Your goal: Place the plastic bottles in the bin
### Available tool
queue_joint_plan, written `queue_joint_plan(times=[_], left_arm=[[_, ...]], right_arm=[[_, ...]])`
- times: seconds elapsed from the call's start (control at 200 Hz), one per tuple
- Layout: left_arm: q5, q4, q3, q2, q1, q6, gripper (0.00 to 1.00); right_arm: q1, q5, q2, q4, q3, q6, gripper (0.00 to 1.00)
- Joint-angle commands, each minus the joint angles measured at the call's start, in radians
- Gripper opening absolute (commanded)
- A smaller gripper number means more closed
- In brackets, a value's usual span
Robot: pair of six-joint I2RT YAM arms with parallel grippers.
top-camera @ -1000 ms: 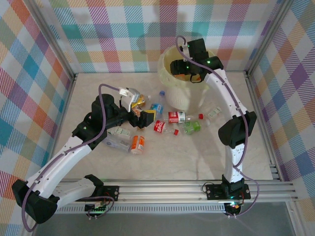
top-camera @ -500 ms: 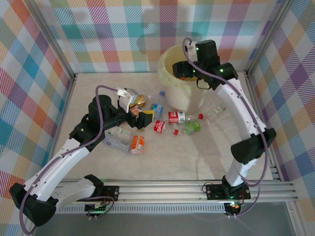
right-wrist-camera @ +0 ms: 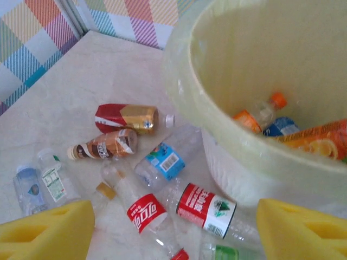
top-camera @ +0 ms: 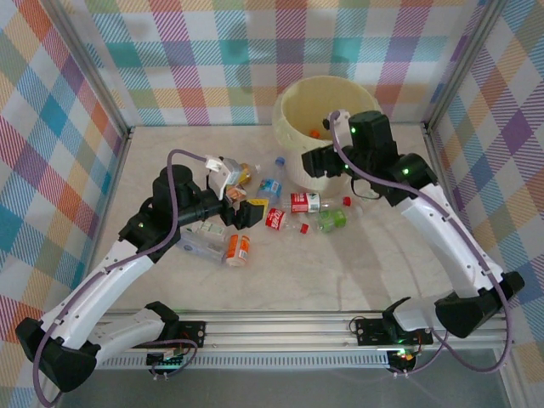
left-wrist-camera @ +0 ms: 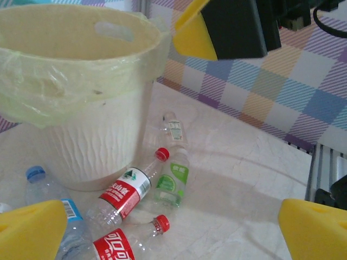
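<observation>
The left fingers (left-wrist-camera: 30, 227) stand wide apart with nothing between them, hovering over the bottles strewn on the surface (top-camera: 340, 272) in front of the bin (top-camera: 287, 127). The right fingers (right-wrist-camera: 303, 227) are also apart and empty, hanging just outside the bin's near rim.

Below the left fingers a cola bottle (left-wrist-camera: 116, 244) lies flat, its long axis running along the bin's front. A red-and-white bottle (left-wrist-camera: 127, 187) lies at the bin's foot on the same line, showing a red cap at one end. A green-label bottle (left-wrist-camera: 172, 181) lies just beside it on the side away from the bin, nearly parallel. A blue-label bottle (right-wrist-camera: 164, 161) lies with its capped end toward the bin's base.

Farther from the bin, a red-and-gold bottle (right-wrist-camera: 127, 118) lies on its side with its white cap toward the bin. A brown bottle (right-wrist-camera: 105, 144) lies next to it, cap pointing away from the bin. An orange bottle (top-camera: 239, 249) lies well apart from the bin, and I cannot tell which way its cap points.

Inside the bin an orange-capped bottle (right-wrist-camera: 260, 114) lies slanted on the bottom, near an orange-label bottle (right-wrist-camera: 320, 138).
</observation>
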Motion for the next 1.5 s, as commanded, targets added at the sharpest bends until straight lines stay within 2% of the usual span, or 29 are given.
queue_joint_plan(times=[0.0, 0.16, 0.34, 0.655, 0.825, 0.99, 1.16, 1.495], left_arm=[[0.032, 0.004, 0.006, -0.003, 0.007, 0.023, 1.0], [0.018, -0.005, 0.007, -0.013, 0.007, 0.038, 1.0], [-0.019, 0.025, -0.028, -0.031, 0.007, 0.043, 1.0], [-0.007, 0.012, -0.017, -0.001, -0.018, 0.038, 1.0], [-0.011, 0.003, -0.011, -0.01, -0.022, 0.041, 1.0], [0.003, 0.002, -0.005, -0.012, -0.022, 0.036, 1.0], [0.023, 0.013, 0.001, -0.021, -0.022, 0.012, 1.0], [0.013, 0.002, 0.005, -0.014, -0.024, 0.016, 1.0]], right_arm=[[0.008, 0.026, -0.06, 0.006, -0.097, 0.081, 0.79], [0.007, 0.062, -0.127, 0.011, -0.227, 0.189, 0.79], [0.008, 0.155, -0.199, 0.039, -0.372, 0.362, 0.83], [-0.005, 0.273, -0.245, -0.004, -0.479, 0.582, 0.85], [-0.065, 0.261, -0.254, -0.001, -0.52, 0.636, 0.86], [-0.11, 0.204, -0.266, 0.096, -0.625, 0.736, 0.86], [-0.114, 0.14, -0.218, 0.182, -0.691, 0.811, 0.85], [-0.119, 0.13, -0.094, 0.332, -0.771, 0.944, 0.82]])
